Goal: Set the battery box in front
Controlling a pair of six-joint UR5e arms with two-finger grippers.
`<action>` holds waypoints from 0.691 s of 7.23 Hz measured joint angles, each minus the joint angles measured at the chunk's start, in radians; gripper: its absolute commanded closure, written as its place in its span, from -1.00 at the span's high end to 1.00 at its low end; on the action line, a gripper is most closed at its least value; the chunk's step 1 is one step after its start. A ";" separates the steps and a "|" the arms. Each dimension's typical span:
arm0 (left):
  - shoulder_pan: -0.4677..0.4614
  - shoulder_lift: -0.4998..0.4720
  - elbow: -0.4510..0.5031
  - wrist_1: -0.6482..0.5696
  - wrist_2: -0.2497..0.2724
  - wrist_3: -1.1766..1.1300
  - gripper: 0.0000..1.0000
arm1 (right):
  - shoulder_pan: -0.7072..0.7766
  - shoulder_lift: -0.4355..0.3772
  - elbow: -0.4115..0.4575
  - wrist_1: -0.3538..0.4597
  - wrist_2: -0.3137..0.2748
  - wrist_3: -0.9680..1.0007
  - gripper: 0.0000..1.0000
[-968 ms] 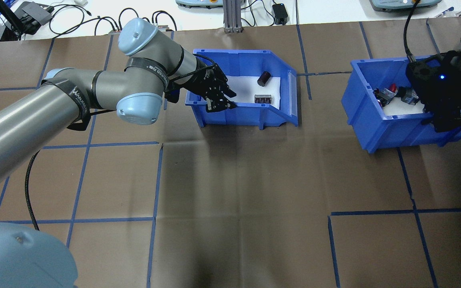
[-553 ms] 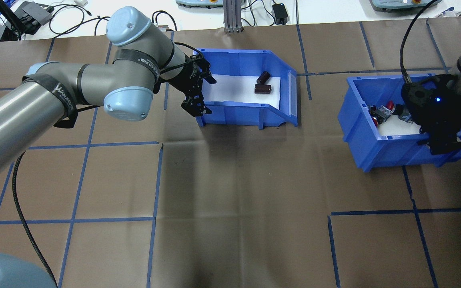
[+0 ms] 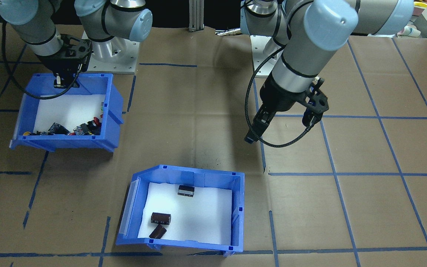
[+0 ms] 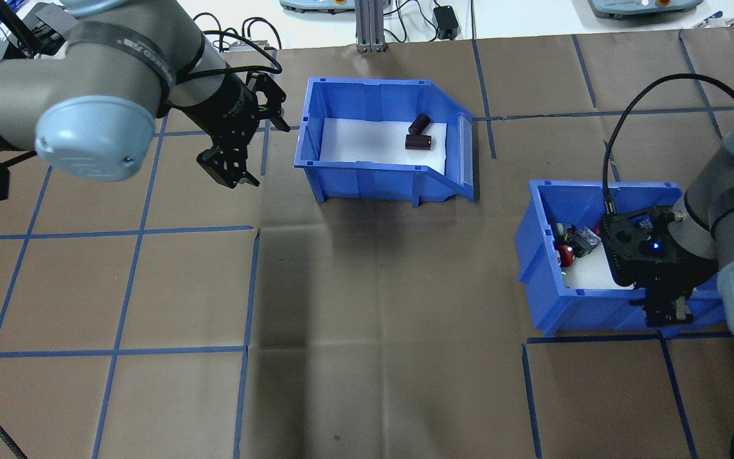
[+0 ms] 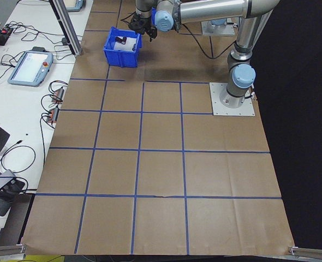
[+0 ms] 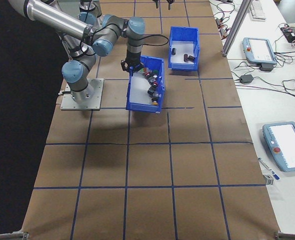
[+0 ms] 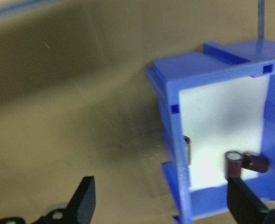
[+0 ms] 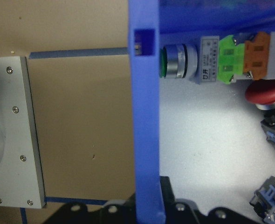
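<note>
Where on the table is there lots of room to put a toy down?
The big brown stretch nearer the robot than the battery box, between both arms, is bare. It is clear of the switch bin, which the right pincer grips.

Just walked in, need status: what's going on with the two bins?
The left hand is open and empty, off to the side of the battery box, which sits on the table with its dark cylinders inside. The right hand is clamped on the wall of the switch bin, nearer the robot's base.
</note>
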 measured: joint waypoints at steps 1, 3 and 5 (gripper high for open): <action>0.008 0.028 0.042 -0.101 0.079 0.219 0.99 | 0.087 -0.007 0.008 -0.013 0.000 0.070 -0.95; 0.011 0.067 0.086 -0.207 0.173 0.625 0.99 | 0.288 -0.005 0.011 -0.029 0.000 0.258 -0.95; 0.010 0.145 0.067 -0.227 0.183 0.966 0.99 | 0.501 0.041 0.011 -0.104 -0.001 0.468 -0.95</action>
